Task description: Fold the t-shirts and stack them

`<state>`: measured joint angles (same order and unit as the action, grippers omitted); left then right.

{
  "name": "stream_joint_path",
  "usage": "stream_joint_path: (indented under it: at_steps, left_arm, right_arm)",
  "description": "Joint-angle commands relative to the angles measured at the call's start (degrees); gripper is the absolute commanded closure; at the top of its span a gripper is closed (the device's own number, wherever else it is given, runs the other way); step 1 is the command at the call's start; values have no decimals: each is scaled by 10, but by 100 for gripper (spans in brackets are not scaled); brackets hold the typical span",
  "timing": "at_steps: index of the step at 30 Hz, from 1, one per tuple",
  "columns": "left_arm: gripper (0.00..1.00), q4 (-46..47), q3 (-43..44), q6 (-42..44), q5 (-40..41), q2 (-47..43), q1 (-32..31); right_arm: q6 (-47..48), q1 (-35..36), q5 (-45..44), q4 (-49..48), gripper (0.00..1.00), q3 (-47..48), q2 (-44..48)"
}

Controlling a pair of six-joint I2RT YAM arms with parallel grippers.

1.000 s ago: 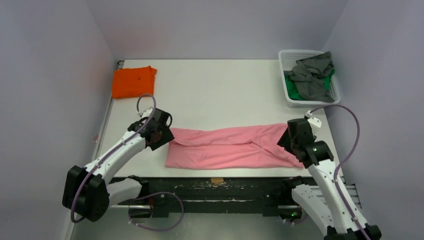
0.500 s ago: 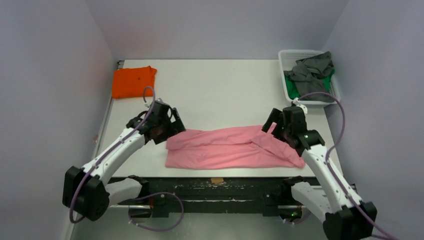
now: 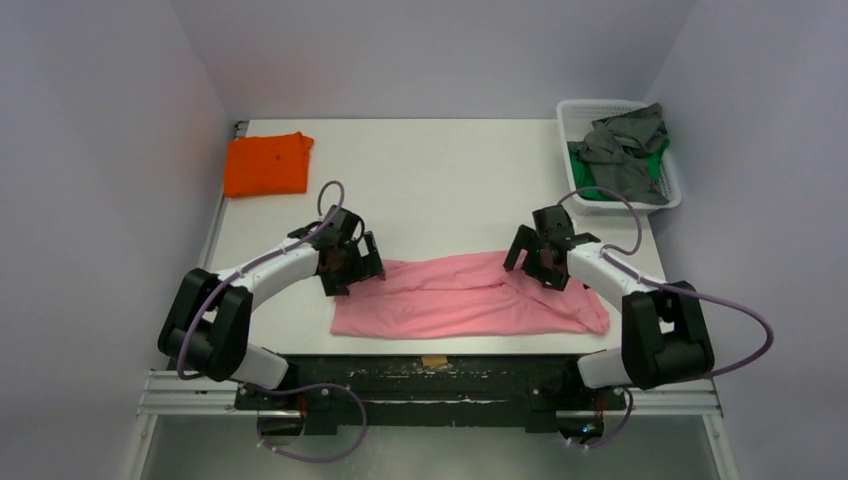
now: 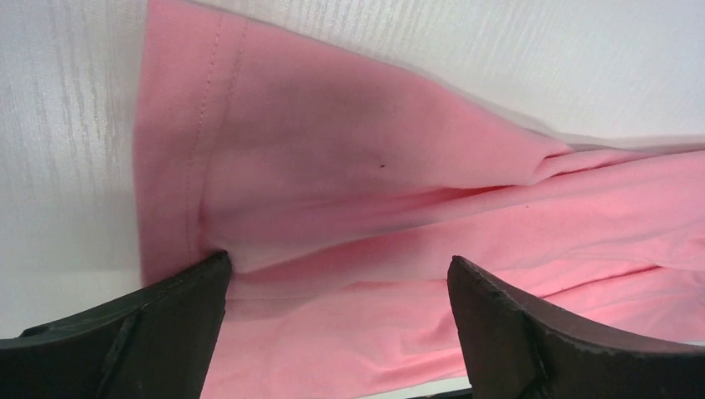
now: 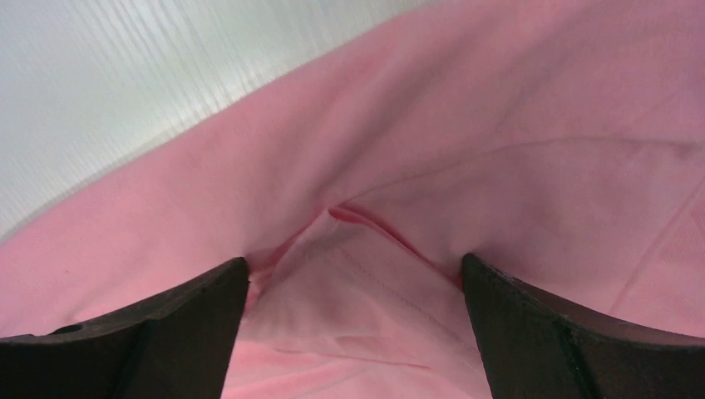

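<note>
Pink t-shirt (image 3: 460, 298) is laid as a long left-to-right band along the near part of the surface (image 3: 430, 190), roughly centred between the two arms. It is folded over lengthwise. An overlapping flap and diagonal creases are seen toward its right end.

Left gripper (image 3: 366, 264) is positioned low over the far-left corner of the pink t-shirt. Jaws are spread wide and nothing is clamped. In the left wrist view, the fingers (image 4: 150, 332) are seen well apart with pink cloth lying flat between them. A stitched hem runs down the left side, with bare surface beyond it.

Right gripper (image 3: 528, 264) is positioned low over the far edge of the shirt, toward its right end. Jaws are likewise spread wide with nothing held. In the right wrist view, a fold with a seam line is seen between the fingers (image 5: 158, 332). Bare surface shows only at the upper left.

Whether either set of fingertips touches the cloth cannot be told.

Orange t-shirt (image 3: 267, 165) is folded at the far-left corner of the surface, well apart from the pink one. A white basket (image 3: 563, 135) sits at the far-right corner. A crumpled grey t-shirt (image 3: 625, 140) is piled in it over a green t-shirt (image 3: 592, 186).
</note>
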<state>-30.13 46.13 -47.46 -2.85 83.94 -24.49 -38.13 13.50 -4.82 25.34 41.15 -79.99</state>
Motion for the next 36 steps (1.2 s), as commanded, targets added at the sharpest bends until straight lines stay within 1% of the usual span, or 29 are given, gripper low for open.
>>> stream_joint_path:
  at_steps: [1, 4, 8, 12, 15, 18, 20, 21, 22, 25, 29, 32, 34, 36]
  left_arm:
    - [0, -12, -57, -16, 4, -14, -6]
    - [0, -17, -96, -39, -4, -51, -22]
    - [0, -16, -132, -93, -15, -101, -64]
    - [0, 7, -148, -155, -23, -123, -107]
    - [0, 47, -145, -202, -24, -106, -137]
    - [0, 83, -123, -244, -20, -61, -171]
    - [0, 105, -100, -262, -22, -16, -200]
    - [0, 111, -84, -274, -24, 2, -212]
    - [0, 121, -68, -282, -26, 19, -226]
    - [0, 129, -19, -303, -8, 69, -272]
    - [0, 111, 16, -316, -11, 106, -303]
    - [0, 93, 13, -318, 2, 81, -318]
    - [0, 77, 12, -303, 25, 28, -332]
    - [0, 49, 22, -277, 71, -24, -350]
  right_arm:
    - [-6, -1, 26, -78, 2, 27, -90]
    - [-5, -1, 31, -87, 3, 91, -167]
    - [-1, 1, 61, -90, 3, 217, -290]
    - [18, 13, 96, -66, 4, 414, -422]
    - [46, 27, 117, 6, 4, 597, -541]
    - [58, 42, 153, 79, 4, 782, -669]
    - [58, 50, 177, 106, 4, 888, -733]
    - [53, 54, 194, 103, 3, 921, -756]
    - [44, 57, 213, 85, 3, 940, -773]
    - [7, 75, 275, -19, 1, 946, -799]
    - [7, 98, 278, -62, 1, 1017, -829]
    - [10, 100, 259, -88, 1, 1015, -787]
    - [28, 100, 243, -85, 1, 1009, -739]
    - [50, 101, 231, -75, 1, 1003, -686]
